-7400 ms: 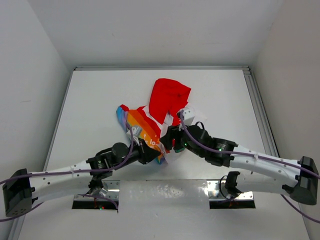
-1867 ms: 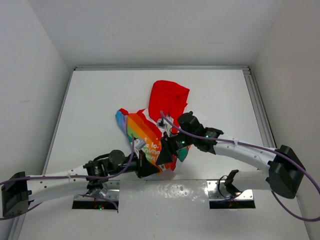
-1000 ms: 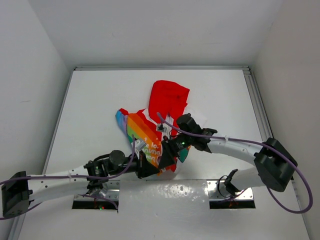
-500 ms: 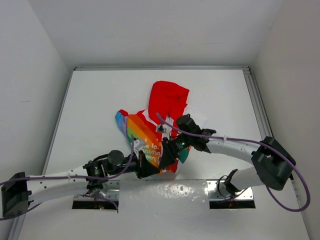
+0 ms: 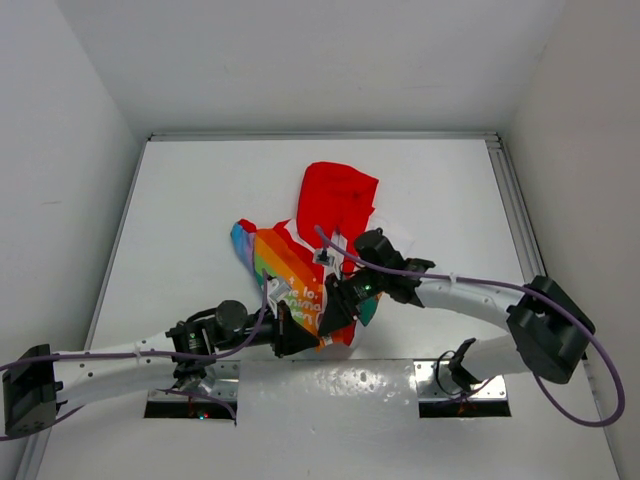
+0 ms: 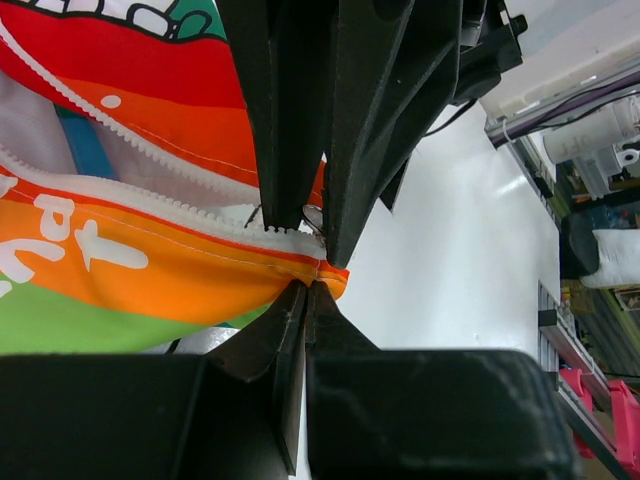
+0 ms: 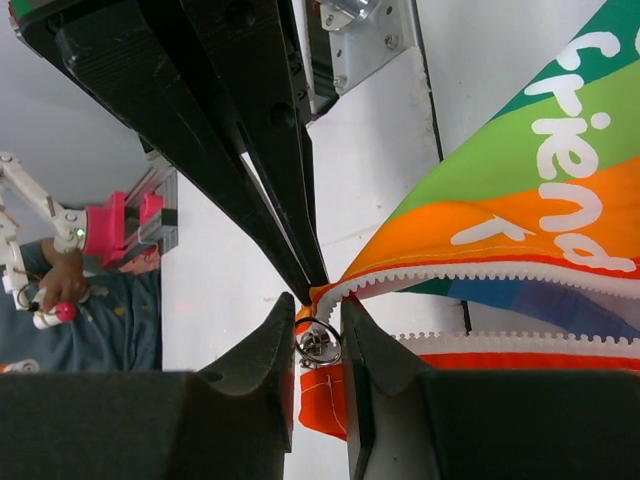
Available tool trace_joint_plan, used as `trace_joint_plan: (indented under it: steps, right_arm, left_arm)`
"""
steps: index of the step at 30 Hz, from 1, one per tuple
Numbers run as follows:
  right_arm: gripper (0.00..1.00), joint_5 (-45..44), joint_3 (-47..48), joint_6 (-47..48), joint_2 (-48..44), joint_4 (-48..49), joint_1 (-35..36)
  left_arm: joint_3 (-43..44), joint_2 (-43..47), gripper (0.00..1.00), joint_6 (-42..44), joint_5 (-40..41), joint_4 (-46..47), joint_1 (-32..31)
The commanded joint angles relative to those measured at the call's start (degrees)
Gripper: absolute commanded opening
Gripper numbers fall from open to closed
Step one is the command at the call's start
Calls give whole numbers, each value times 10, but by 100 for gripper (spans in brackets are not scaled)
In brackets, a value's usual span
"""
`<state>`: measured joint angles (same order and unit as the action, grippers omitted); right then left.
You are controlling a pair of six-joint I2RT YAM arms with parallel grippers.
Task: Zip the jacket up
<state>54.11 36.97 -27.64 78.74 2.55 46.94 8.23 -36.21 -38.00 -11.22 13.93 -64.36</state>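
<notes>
The jacket (image 5: 288, 268) is showing soft matt cloth and white plastic zipper teeth (image 7: 480, 273); its pull ring (image 7: 318, 346) is glinting shiny metal between the right gripper's (image 7: 318, 312) black plastic fingers (image 7: 250, 375).

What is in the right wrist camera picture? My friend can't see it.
The right gripper pinches a small metal zipper ring at the orange corner of a rainbow jacket, whose two rows of white zipper teeth are not yet joined. The left gripper reaches down from above and pinches the same corner over a white table.
</notes>
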Motion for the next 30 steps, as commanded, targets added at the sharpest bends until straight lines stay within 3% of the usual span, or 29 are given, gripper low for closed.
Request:
trace_joint_plan:
  steps: [1, 4, 15, 21, 27, 30]
  right_arm:
    - [10, -1, -7, 0, -21, 19, 0]
    - [0, -15, -4, 7, -29, 10, 0]
    - [0, -71, -17, -22, -68, 17, 0]
    - [0, -190, -8, -45, -110, -17, -1]
    - [0, -283, 20, -84, -57, 10, 1]
    - [0, -287, 50, -95, -13, 21, 3]
  left_arm:
    - [6, 9, 0, 1, -8, 29, -4]
    - [5, 8, 0, 3, -8, 29, -3]
    - [10, 7, 0, 6, -6, 18, -3]
    - [6, 2, 0, -1, -6, 24, -4]
    - [6, -25, 0, -1, -27, 49, -4]
    - [6, -45, 0, -3, -34, 56, -3]
